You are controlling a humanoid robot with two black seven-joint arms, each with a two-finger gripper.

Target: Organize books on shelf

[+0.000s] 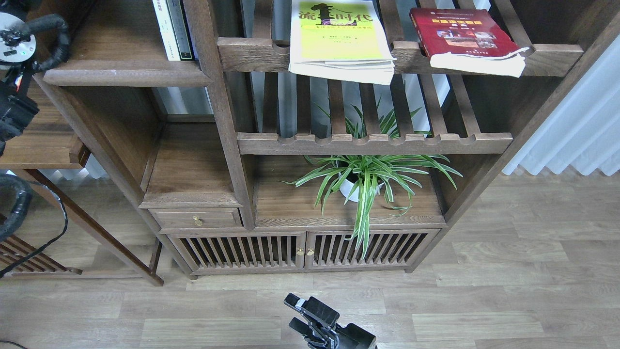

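Observation:
The yellow-green book lies flat on the top slatted rack and overhangs its front rail. The bright red book lies flat on the same rack further right, its page edge over the rail. The dark maroon book is out of view. The shelf, a solid dark-brown board with a rounded front edge, is at the upper left. Part of my left arm shows at the left edge beside the shelf; its gripper is not seen. My right gripper is low at the bottom centre over the floor, open and empty.
Thin white and dark-green volumes stand at the shelf's right end against an upright post. A lower slatted rack and a potted spider plant sit below the books. A side table is at the left, a curtain at the right.

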